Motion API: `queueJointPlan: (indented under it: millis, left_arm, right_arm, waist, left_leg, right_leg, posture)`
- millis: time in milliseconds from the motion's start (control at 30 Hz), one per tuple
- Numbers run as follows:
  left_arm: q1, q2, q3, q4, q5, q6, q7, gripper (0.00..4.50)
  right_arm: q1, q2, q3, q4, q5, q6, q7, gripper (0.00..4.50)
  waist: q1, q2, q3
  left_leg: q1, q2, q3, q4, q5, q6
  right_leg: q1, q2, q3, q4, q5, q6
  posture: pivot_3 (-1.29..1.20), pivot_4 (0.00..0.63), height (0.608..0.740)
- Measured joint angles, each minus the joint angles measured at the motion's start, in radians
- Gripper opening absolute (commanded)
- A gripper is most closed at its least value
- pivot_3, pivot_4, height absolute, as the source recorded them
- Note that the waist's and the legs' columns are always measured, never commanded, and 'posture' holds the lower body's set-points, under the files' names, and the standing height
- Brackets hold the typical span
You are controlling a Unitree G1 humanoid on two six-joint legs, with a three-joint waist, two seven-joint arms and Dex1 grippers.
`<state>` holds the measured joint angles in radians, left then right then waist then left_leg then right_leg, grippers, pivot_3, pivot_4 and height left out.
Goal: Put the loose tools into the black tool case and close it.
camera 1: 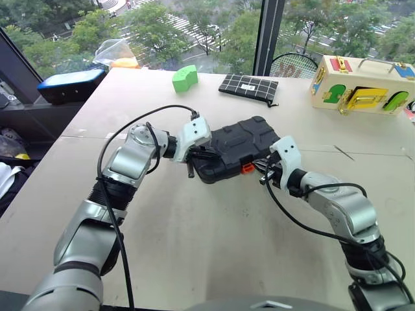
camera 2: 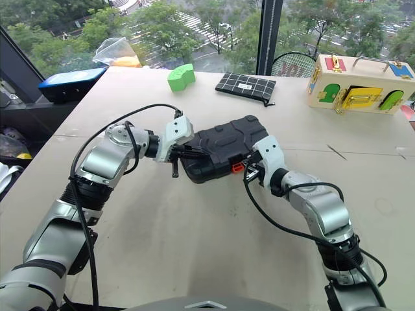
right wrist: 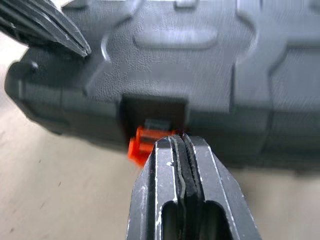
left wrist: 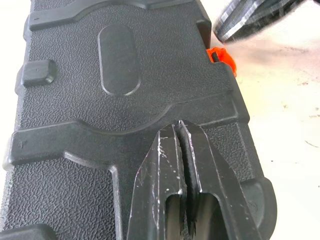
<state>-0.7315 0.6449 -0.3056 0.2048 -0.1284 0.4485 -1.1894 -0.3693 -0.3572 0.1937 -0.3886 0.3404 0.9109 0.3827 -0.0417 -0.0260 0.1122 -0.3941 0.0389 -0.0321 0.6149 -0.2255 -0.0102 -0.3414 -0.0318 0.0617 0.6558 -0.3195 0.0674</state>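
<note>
The black moulded plastic tool case with the ribbed, textured shell [camera 1: 233, 149] is lying closed near the middle of the pale beige table [camera 1: 214, 246], turned at an angle so that its long side is running from near left to far right. Its small orange latch [camera 1: 247, 167] is sitting on the near edge, facing the robot.

The left gripper [left wrist: 181, 131] is pressing its two black fingers together with nothing between them, and their tips are resting on the lid at the case's left end. The right gripper [right wrist: 181, 141] is likewise holding its fingers shut and empty, with the tips sitting right at the orange latch on the near side of the case; whether they are actually touching the latch is hard to tell.

At the far side of the table, a flat black pouch with a white checked pattern [camera 1: 248, 87] is lying just beyond the case. A bright green curved block [camera 1: 184, 78] is standing to the left of the pouch. A pale wooden box with coloured doors and latches [camera 1: 363, 85] is sitting at the far right. A dark box with a blue top [camera 1: 70, 84] is resting off the table's far left corner, and a crumpled clear plastic bag [camera 1: 115, 52] is lying just behind it.
</note>
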Motion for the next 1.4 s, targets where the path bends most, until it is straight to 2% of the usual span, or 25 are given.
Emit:
queueJointPlan:
  millis: [100, 333, 667, 733, 800, 867, 1067, 1400]
  left_arm:
    - [0.004, 0.000, 0.000, -0.009, 0.002, 0.000, 0.001, 0.07]
    - [0.018, -0.001, 0.000, -0.036, 0.010, 0.001, 0.009, 0.07]
    - [0.028, 0.000, 0.005, -0.045, 0.009, 0.001, 0.017, 0.07]
    - [0.030, 0.000, 0.010, -0.045, 0.009, 0.001, 0.017, 0.07]
    - [0.032, -0.003, 0.012, -0.046, 0.009, 0.000, 0.017, 0.07]
    - [0.034, -0.007, 0.012, -0.047, 0.009, 0.000, 0.018, 0.07]
    - [0.041, -0.007, 0.021, -0.047, 0.009, 0.000, 0.020, 0.07]
    - [0.050, -0.006, 0.022, -0.051, 0.009, -0.016, 0.024, 0.07]
  right_arm:
    - [-0.061, -0.004, 0.036, 0.001, -0.025, 0.008, 0.004, 0.00]
    - [-0.154, -0.140, 0.187, 0.007, -0.056, 0.131, 0.095, 0.00]
    - [-0.127, -0.208, 0.199, 0.030, -0.062, 0.162, 0.151, 0.00]
    - [-0.118, -0.183, 0.169, 0.032, -0.053, 0.152, 0.149, 0.00]
    - [-0.096, -0.107, 0.066, 0.001, 0.004, 0.146, 0.147, 0.00]
    - [-0.085, -0.099, 0.024, -0.042, 0.035, 0.147, 0.152, 0.00]
    - [0.021, -0.090, 0.015, -0.021, 0.016, 0.121, 0.122, 0.00]
    - [0.065, 0.053, 0.019, 0.074, -0.021, -0.004, 0.042, 0.00]
  waist:
    - [0.001, 0.000, 0.000]
    - [0.004, -0.001, -0.001]
    - [0.004, -0.001, -0.001]
    - [0.003, 0.000, -0.001]
    - [0.004, 0.000, -0.001]
    - [0.005, -0.001, -0.001]
    - [0.003, -0.001, -0.001]
    - [0.003, -0.001, -0.002]
  left_leg:
    - [0.000, 0.000, 0.000, 0.000, 0.000, 0.000]
    - [0.000, 0.000, -0.001, 0.000, 0.000, 0.000]
    - [-0.001, 0.000, 0.000, 0.000, 0.000, 0.000]
    - [-0.001, 0.000, 0.000, -0.001, 0.000, 0.000]
    - [-0.001, 0.000, -0.001, -0.001, 0.000, 0.000]
    - [-0.001, 0.000, -0.001, -0.001, 0.000, 0.000]
    - [-0.001, 0.000, 0.000, -0.001, 0.000, 0.000]
    - [-0.001, 0.000, 0.000, -0.002, 0.000, 0.000]
  right_leg:
    - [0.000, 0.000, 0.000, 0.000, 0.000, 0.000]
    - [0.000, 0.000, 0.000, 0.000, 0.000, -0.001]
    - [0.000, 0.000, -0.001, -0.002, -0.001, -0.001]
    - [0.000, 0.000, 0.000, -0.002, -0.001, -0.001]
    - [0.000, 0.000, -0.001, -0.002, -0.001, -0.001]
    - [0.000, 0.000, -0.001, -0.002, -0.001, -0.001]
    - [0.000, 0.000, 0.000, -0.003, -0.001, -0.001]
    - [0.000, 0.000, 0.000, -0.003, -0.001, -0.001]
  posture:
    - [0.00, 0.150, 0.740]
    - [0.00, 0.150, 0.740]
    - [0.00, 0.150, 0.740]
    - [0.00, 0.150, 0.740]
    - [0.00, 0.150, 0.740]
    - [0.00, 0.150, 0.740]
    - [0.00, 0.150, 0.740]
    - [0.00, 0.150, 0.740]
